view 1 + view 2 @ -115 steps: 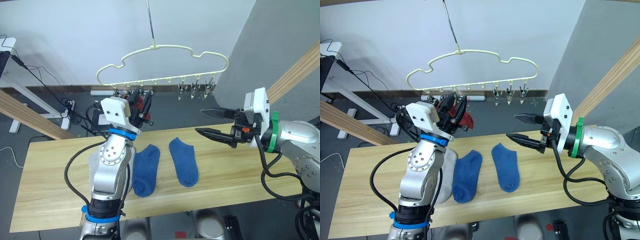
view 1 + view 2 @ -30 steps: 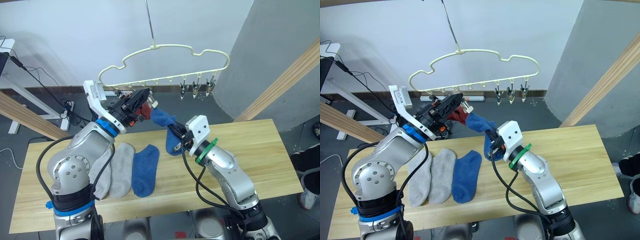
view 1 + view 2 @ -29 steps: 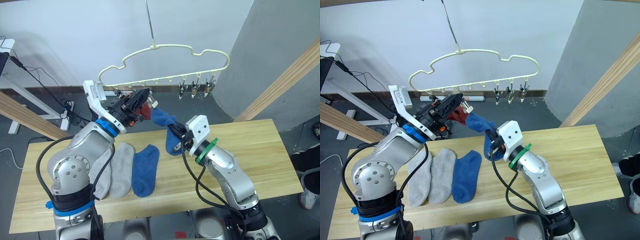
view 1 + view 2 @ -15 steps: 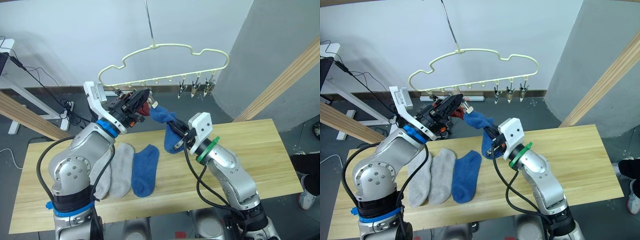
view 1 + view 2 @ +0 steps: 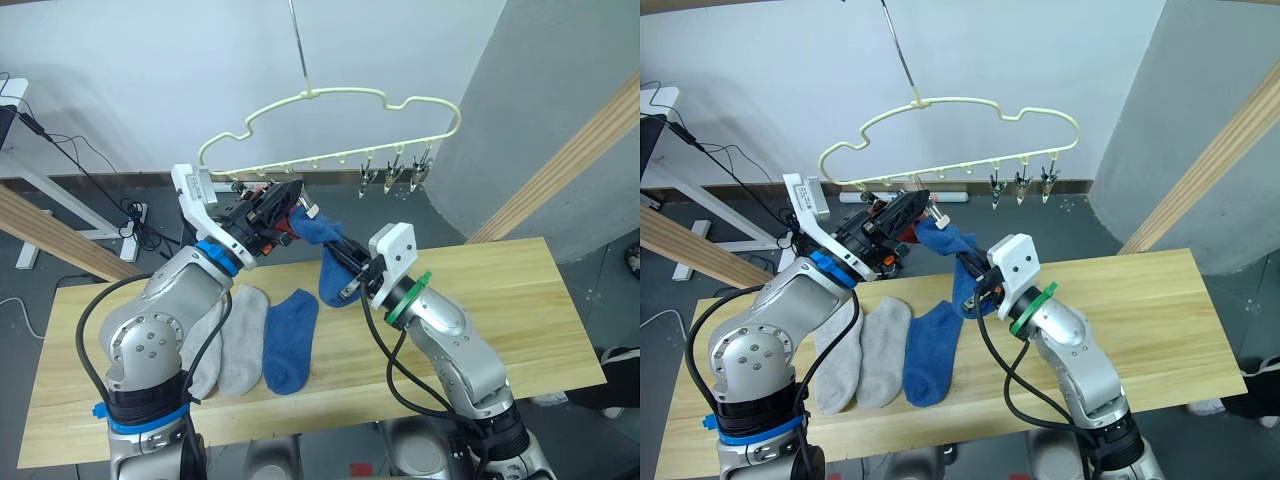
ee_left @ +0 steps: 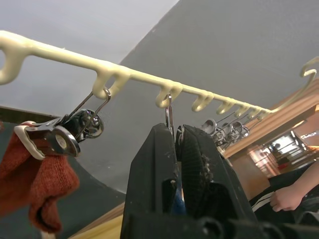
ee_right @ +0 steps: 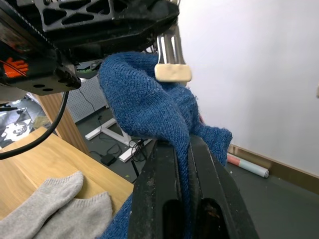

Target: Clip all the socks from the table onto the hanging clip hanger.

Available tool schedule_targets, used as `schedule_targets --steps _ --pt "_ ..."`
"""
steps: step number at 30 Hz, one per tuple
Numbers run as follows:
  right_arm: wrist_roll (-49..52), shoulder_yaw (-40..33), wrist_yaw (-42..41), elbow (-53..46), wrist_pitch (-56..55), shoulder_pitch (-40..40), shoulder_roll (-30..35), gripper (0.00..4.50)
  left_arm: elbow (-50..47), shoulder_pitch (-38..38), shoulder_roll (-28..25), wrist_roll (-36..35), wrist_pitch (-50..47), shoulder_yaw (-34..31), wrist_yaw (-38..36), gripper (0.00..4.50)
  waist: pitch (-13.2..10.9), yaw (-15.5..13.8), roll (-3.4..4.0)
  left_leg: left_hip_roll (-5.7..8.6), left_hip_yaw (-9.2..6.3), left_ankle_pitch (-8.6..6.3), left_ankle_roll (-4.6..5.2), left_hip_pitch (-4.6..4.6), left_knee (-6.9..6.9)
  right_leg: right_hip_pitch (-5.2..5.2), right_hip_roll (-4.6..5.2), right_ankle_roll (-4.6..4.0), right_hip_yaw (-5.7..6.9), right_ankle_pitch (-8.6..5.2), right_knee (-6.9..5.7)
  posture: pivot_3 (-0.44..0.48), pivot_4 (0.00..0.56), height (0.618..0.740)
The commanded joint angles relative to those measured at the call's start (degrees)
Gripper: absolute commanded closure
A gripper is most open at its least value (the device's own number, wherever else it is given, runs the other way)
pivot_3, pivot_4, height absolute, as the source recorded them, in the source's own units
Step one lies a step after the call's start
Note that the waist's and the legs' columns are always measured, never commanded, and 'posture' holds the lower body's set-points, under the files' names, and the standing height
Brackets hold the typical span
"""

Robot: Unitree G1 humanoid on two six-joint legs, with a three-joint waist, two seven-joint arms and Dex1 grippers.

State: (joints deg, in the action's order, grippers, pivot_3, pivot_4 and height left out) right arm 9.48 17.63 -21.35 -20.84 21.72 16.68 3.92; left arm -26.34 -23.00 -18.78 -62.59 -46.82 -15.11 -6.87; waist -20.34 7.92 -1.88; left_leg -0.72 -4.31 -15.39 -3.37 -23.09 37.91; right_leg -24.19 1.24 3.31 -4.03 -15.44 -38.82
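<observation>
In the left eye view you have the clip hanger [image 5: 330, 130] hanging at 12 o'clock over the table [image 5: 520, 330]; your left tool [image 5: 283, 203] sits just under its bar, clenched on a metal clip [image 5: 303, 207], with a rust-red sock [image 5: 283, 222] just behind it; your right tool [image 5: 345, 268] is raised near the centre, grasping a blue sock [image 5: 322, 250] whose upper end reaches the left tool while its lower end droops toward the table; a second blue sock [image 5: 287, 338] lies flat at about 7 o'clock from centre, and two light grey socks [image 5: 232, 338] lie side by side touching each other, just to 9 o'clock of it; three bare clips [image 5: 396, 176] hang at the 3 o'clock end of the hanger.

In the left wrist view your left tool [image 6: 175, 144] shows its two black fingers [image 6: 152, 169] pressed together around the clip's wire under the pale-yellow bar; beside them another clip [image 6: 50, 138] grips the rust-red sock [image 6: 37, 184]; a person's hand [image 6: 284, 198] shows far off.

In the right wrist view your right tool [image 7: 182, 149] pinches the blue sock [image 7: 149, 104] between its fingers [image 7: 162, 184]; the fabric arches up to the pale pad of the clip [image 7: 172, 72], touching it; the grey socks [image 7: 60, 209] lie on the table [image 7: 35, 159] below.
</observation>
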Motion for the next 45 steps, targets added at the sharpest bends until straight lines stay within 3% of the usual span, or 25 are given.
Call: schedule_targets --steps 1,4,5,14,16,20,24,31,35,45 --pt "0.12 0.25 -0.54 -0.86 -1.75 0.59 -0.30 4.50 -1.78 0.51 -0.62 -0.30 1.48 -0.42 -0.41 4.08 0.00 -0.01 0.00 0.00 -0.01 0.00 0.00 0.00 0.00 0.00 0.00 0.00 0.02 0.00 0.00 -0.206 0.358 0.737" --pt "0.17 -0.20 -0.97 -0.42 -2.20 0.82 0.19 4.50 -2.00 1.24 -1.68 1.16 2.06 -0.04 -1.31 3.19 0.00 -0.01 0.00 0.00 -0.01 0.00 0.00 -0.01 -0.03 -0.01 0.00 0.00 0.01 0.00 0.03 -0.206 0.358 0.737" --pt "0.16 -0.25 -1.05 -0.31 -2.27 0.87 0.29 3.91 -2.07 1.46 -1.90 1.24 2.18 0.07 -1.62 2.79 0.00 -0.01 0.00 0.00 0.00 0.00 0.00 -0.01 -0.03 -0.01 0.00 0.00 0.00 0.00 0.03 -0.206 0.358 0.737" --pt "-1.39 1.16 -5.24 -0.22 -0.59 0.72 6.04 0.86 -3.32 5.27 -4.85 3.06 2.75 0.57 -4.70 0.09 0.00 0.00 0.00 0.00 -0.01 0.00 0.00 0.00 -0.04 -0.01 0.00 0.00 0.00 0.00 0.05 -0.205 0.340 0.737" --pt "-4.77 2.06 -7.63 -0.32 -0.87 0.26 11.65 0.12 -4.78 7.72 -8.95 8.31 4.92 2.64 -9.62 0.00 0.00 0.00 0.00 0.01 0.00 0.00 0.00 0.00 -0.04 -0.01 0.00 0.00 0.00 0.00 0.05 -0.204 0.334 0.737" --pt "-2.97 -1.13 -12.86 -1.55 -1.95 -0.27 19.06 0.12 -6.73 14.44 -16.39 21.02 14.62 7.31 -19.90 0.00 0.01 -0.10 0.01 0.01 0.03 0.01 -0.03 0.00 -0.12 -0.03 0.02 0.00 -0.04 0.00 0.13 -0.195 0.319 0.737" --pt "2.38 -5.85 -20.69 -3.87 -1.79 -0.73 26.12 0.12 -6.86 18.13 -18.29 25.79 19.65 7.07 -23.94 0.00 0.02 -0.43 0.00 0.00 0.00 0.00 -0.02 -0.05 -0.11 -0.03 0.05 -0.01 -0.01 0.00 0.20 -0.173 0.298 0.737" --pt "12.09 -15.52 -30.87 -4.71 0.49 1.27 35.56 0.12 -7.82 23.79 -21.67 29.30 24.72 3.93 -30.38 0.00 0.06 -0.80 -0.02 -0.01 0.01 -0.01 0.00 -0.08 -0.09 -0.03 0.06 -0.01 0.00 0.00 0.20 -0.140 0.267 0.737" --pt "15.05 -20.99 -36.69 -4.46 -0.07 -0.38 42.80 0.12 -8.16 28.84 -24.26 29.98 28.28 -1.18 -35.13 0.00 0.18 -1.66 -0.04 -0.01 0.02 -0.01 0.01 -0.10 -0.08 -0.02 0.08 -0.02 0.06 0.01 0.22 -0.127 0.244 0.737" --pt "15.49 -23.89 -40.52 0.90 -1.50 2.22 47.23 0.12 -7.06 35.14 -25.23 31.52 31.49 -6.51 -40.23 0.00 2.89 -2.96 -0.09 0.03 0.07 0.00 0.00 -0.23 0.02 -0.02 0.14 -0.03 0.23 0.01 0.24 -0.091 0.145 0.737"
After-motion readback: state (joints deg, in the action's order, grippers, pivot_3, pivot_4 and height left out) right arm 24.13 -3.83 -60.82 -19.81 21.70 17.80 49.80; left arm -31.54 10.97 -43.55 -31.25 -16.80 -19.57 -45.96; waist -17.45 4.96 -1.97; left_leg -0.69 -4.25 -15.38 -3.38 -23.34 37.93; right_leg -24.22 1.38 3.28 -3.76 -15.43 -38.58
